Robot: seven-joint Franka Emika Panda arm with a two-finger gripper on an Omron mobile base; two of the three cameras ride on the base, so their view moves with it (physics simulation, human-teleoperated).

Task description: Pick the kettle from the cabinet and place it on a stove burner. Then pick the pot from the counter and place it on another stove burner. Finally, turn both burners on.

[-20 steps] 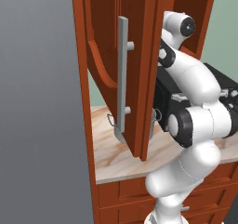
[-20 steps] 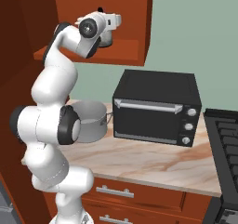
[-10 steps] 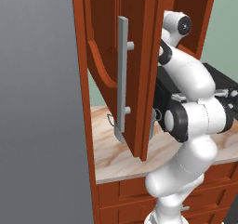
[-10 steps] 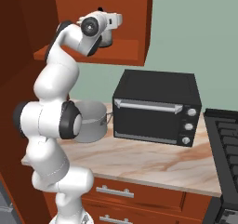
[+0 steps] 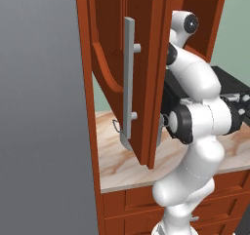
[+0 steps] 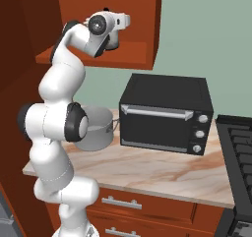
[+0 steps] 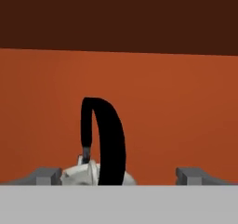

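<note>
The kettle [image 7: 100, 172] sits on the shelf inside the open cabinet [image 6: 128, 49], up above the worktop [image 6: 162, 169]. From the hand view its thin black arched handle [image 7: 104, 139] stands edge-on between the two fingertips [image 7: 46, 175], and the jaws are spread wide with nothing in them; the gripper [image 7: 118, 176] is right at the kettle, apparently not touching yet.

Kettle looks small, rigid, probably light if empty, with a smooth glazed body likely to slip. Best hold is the arched handle near its top: thin, stiff, easy to pinch. It may swing or tilt under the grip since the body hangs below.

Room is tight. Shelf floor below, cabinet back wall close behind, roof of the cabinet above in the hand view. The open door [image 5: 139, 78] with its long grey bar [image 5: 128, 83] hangs out on the left, close to the arm. Lift only a little, then pull straight out toward the room.

The pot [image 6: 96, 128] stands on the worktop under the cabinet, just left of the black toaster oven [image 6: 165, 113]. The stove [image 6: 238, 152] is at the far right; carry path must clear the oven top.
</note>
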